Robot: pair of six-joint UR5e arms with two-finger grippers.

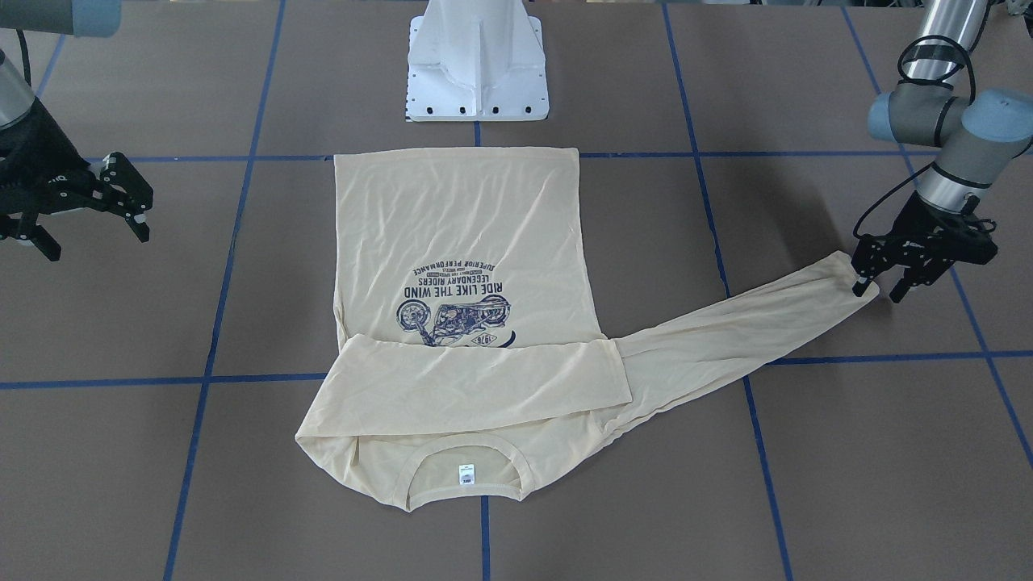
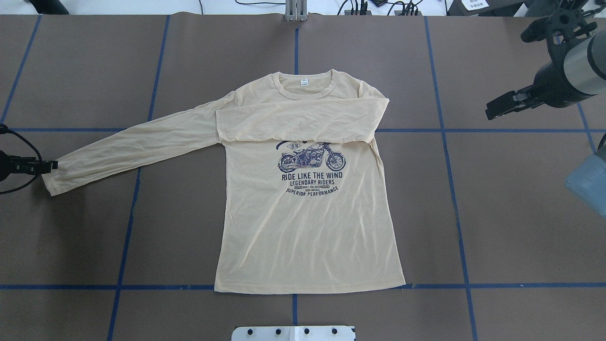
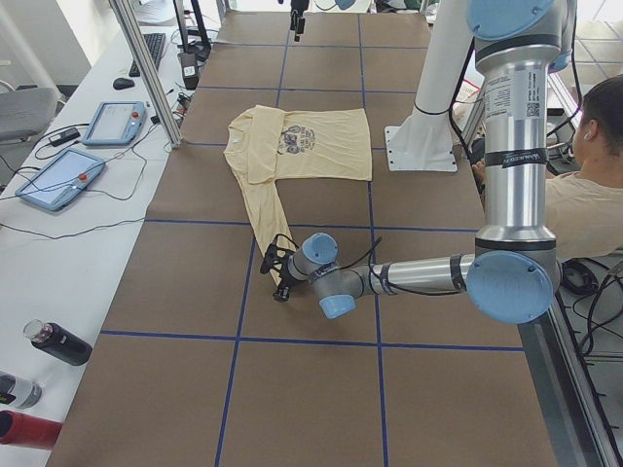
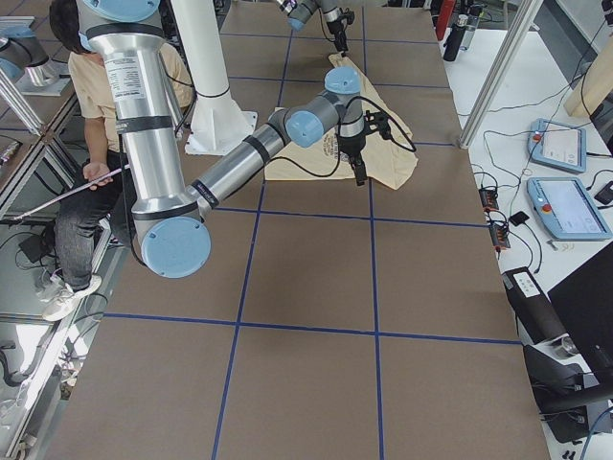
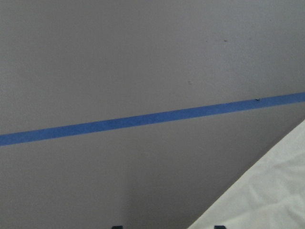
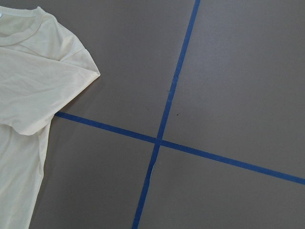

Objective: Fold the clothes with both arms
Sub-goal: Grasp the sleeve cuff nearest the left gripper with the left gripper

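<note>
Cream thin long-sleeved shirt with navy motorcycle print [image 2: 307, 237] flat on brown tabletop [image 2: 521, 213], one sleeve across chest | left gripper [image 1: 878, 292] spread at outstretched cuff [image 1: 839, 278] | right gripper [image 1: 97, 238] spread, well apart | judgement: pinch both cuff layers, carry low across chest.

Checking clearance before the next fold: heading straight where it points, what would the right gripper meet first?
Probably bare table near the blue tape crossing, just clear of the shirt; depth unclear.

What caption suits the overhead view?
Cream shirt, one sleeve folded across its chest, the left claw at the other sleeve's cuff.
</note>
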